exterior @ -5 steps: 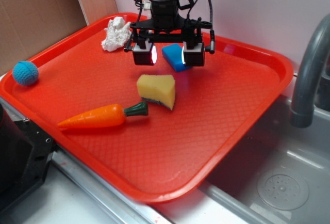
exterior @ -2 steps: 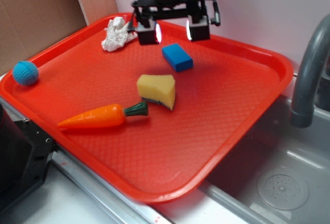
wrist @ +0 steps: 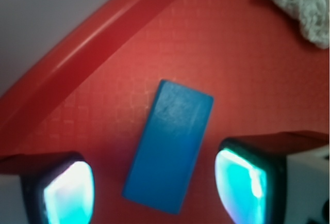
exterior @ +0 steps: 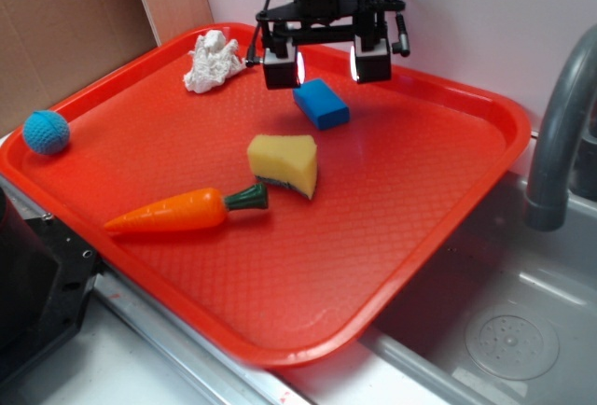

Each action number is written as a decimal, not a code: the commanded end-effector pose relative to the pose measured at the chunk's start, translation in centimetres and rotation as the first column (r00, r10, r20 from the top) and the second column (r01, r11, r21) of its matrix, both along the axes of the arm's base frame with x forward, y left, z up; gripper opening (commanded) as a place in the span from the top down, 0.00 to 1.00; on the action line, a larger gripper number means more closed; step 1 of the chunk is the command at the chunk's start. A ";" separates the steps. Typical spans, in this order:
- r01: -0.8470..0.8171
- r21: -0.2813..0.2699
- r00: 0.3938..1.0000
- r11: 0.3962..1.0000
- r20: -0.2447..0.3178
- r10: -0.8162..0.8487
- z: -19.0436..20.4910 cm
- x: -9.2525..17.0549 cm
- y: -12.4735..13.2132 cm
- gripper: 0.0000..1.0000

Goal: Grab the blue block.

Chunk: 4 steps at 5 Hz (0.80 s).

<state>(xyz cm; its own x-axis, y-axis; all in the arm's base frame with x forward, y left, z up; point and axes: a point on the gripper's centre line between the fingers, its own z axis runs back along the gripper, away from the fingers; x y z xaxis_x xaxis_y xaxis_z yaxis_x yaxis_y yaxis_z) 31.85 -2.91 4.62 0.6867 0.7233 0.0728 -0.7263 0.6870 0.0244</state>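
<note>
Gripper [exterior: 326, 63] spread wide above the blue block [wrist: 169, 145] — rigid, light, smooth-faced, I judge — which I would pinch across its long flat sides.

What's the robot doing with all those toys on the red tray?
It's trying to grab the blue block. The gripper hangs open just above the block, one finger on each side, not touching it. The block lies flat near the back of the tray. The yellow sponge, carrot, blue ball and white crumpled thing sit untouched around it.
</note>
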 end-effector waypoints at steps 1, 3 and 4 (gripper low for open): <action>-0.001 0.019 1.000 1.000 -0.030 0.002 -1.9 -1.8 2.9 0.00; 0.014 -0.011 0.993 1.000 -0.120 -0.016 -4.6 -5.9 3.0 1.00; 0.238 0.012 0.962 0.971 -0.139 -0.234 0.5 -4.7 4.3 1.00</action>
